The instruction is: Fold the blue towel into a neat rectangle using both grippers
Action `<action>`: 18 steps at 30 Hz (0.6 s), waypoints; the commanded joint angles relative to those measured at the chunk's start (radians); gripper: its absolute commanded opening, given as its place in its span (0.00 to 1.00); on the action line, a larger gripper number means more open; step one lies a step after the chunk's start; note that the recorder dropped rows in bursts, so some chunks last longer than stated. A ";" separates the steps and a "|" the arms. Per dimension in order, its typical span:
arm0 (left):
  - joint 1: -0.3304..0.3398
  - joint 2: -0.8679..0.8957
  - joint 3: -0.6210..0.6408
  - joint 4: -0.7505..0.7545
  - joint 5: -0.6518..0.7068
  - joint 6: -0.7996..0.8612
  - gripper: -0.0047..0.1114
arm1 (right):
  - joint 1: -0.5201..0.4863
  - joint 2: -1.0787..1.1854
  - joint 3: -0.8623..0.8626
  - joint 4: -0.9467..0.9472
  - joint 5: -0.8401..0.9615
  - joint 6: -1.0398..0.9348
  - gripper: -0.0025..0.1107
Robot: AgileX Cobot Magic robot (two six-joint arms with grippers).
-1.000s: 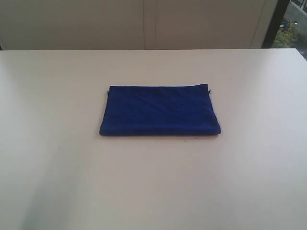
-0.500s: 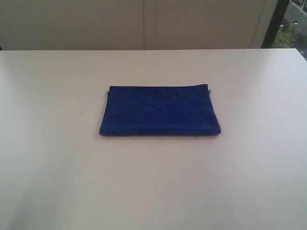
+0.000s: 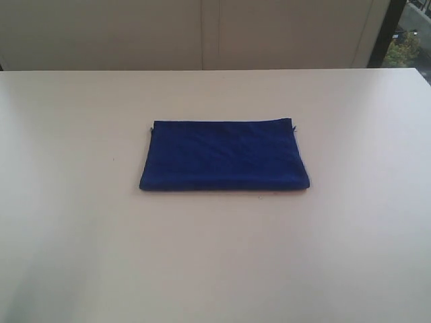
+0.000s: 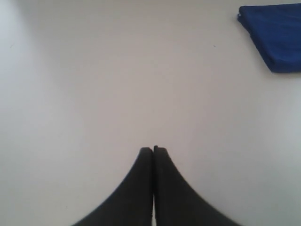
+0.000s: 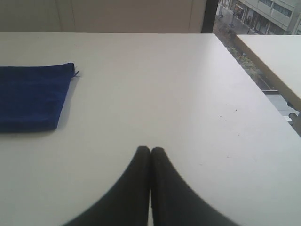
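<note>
- Left gripper (image 4: 153, 149): jaws closed on nothing, over bare table (image 3: 215, 269), well apart from the blue towel (image 4: 277, 37); judged parked clear.
- Right gripper (image 5: 150, 149): likewise closed, empty, well apart.
- The blue towel: mid-table, flat, a layered rectangle with edges roughly aligned; folding judged complete.

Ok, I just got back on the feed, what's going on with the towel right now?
Nothing is handling the blue towel at this moment. It lies flat near the middle of the white table and looks folded into a fairly neat rectangle. The left tool and the right tool are both shut and empty. Each sits over bare table, well clear of the towel, and neither shows in the exterior view.
</note>
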 commanded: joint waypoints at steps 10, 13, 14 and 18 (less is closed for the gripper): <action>0.003 -0.004 0.004 0.022 -0.051 -0.050 0.04 | -0.005 -0.005 0.006 -0.011 -0.006 0.004 0.02; 0.003 -0.004 0.004 0.022 -0.051 -0.050 0.04 | -0.005 -0.005 0.006 -0.011 -0.006 0.004 0.02; 0.003 -0.004 0.004 0.022 -0.051 -0.050 0.04 | -0.005 -0.005 0.006 -0.011 -0.006 0.004 0.02; 0.003 -0.004 0.004 0.022 -0.051 -0.050 0.04 | -0.005 -0.005 0.006 -0.011 -0.006 0.004 0.02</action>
